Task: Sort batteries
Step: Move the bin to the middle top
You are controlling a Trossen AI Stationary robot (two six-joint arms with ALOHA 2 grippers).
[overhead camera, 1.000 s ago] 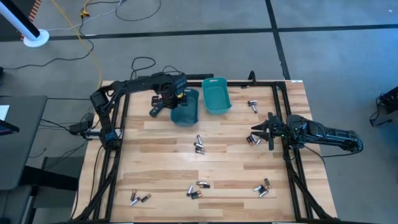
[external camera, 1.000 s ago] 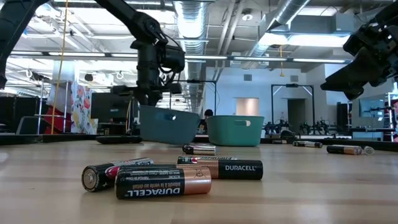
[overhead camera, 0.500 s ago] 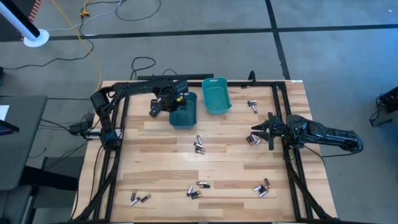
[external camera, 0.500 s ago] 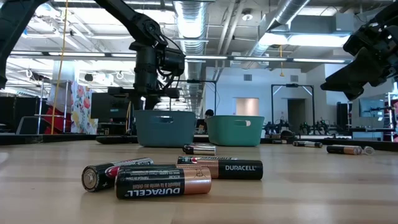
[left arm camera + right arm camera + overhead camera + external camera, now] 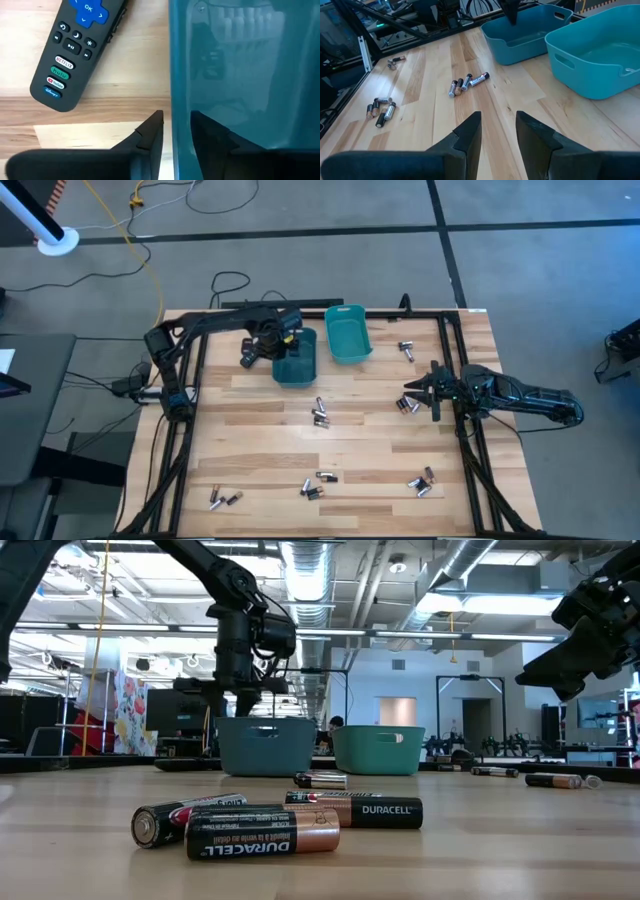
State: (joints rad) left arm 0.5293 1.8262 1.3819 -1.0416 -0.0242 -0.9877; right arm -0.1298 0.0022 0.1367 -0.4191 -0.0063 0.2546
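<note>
Our left hand (image 5: 172, 132) straddles the wall of the darker teal bin (image 5: 296, 356), fingers slightly apart, gripping nothing. Our right hand (image 5: 497, 131) hovers beyond the lighter bin (image 5: 347, 333), fingers apart and empty. Batteries (image 5: 320, 414) lie scattered well clear of the darker bin. We should lift straight up, avoiding the rim.

- Grey floor (image 5: 300, 240) surrounds the wooden table (image 5: 260, 440).
- A yellow cable (image 5: 140, 250) trails beyond it.
- Ceiling ducts (image 5: 310, 565) and strip lights hang overhead.
</note>
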